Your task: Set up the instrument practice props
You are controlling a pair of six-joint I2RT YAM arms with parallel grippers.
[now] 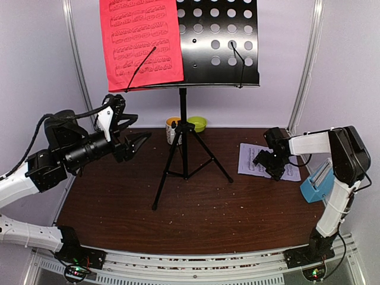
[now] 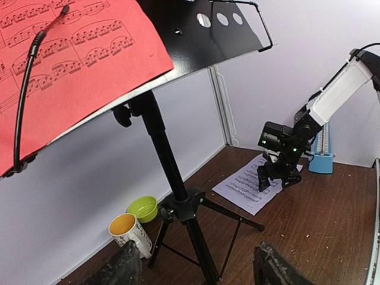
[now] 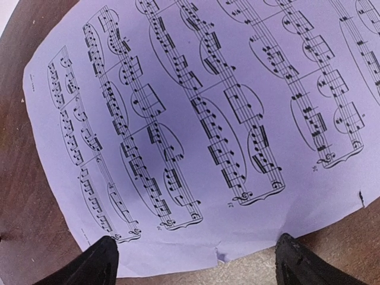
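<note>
The black music stand [image 1: 183, 132] stands mid-table on its tripod, its perforated desk [image 1: 225, 35] up top. A red sheet-music page [image 1: 142, 38] rests on the desk's left half under a wire clip. A pale lilac page [image 1: 249, 159] lies flat on the table at the right. My right gripper [image 1: 270, 166] points down at it, open, and its fingertips [image 3: 101, 261] straddle the page's [image 3: 196, 107] near edge with nothing held. My left gripper [image 1: 142, 126] hangs open and empty left of the stand [image 2: 178, 196]. The light-blue metronome [image 1: 316, 183] stands at the far right.
A white-and-orange mug [image 1: 172, 127] and a small green bowl [image 1: 197, 123] sit behind the stand's legs by the back wall. White frame posts [image 1: 304, 65] rise at both back corners. Crumbs dot the brown tabletop [image 1: 119, 202].
</note>
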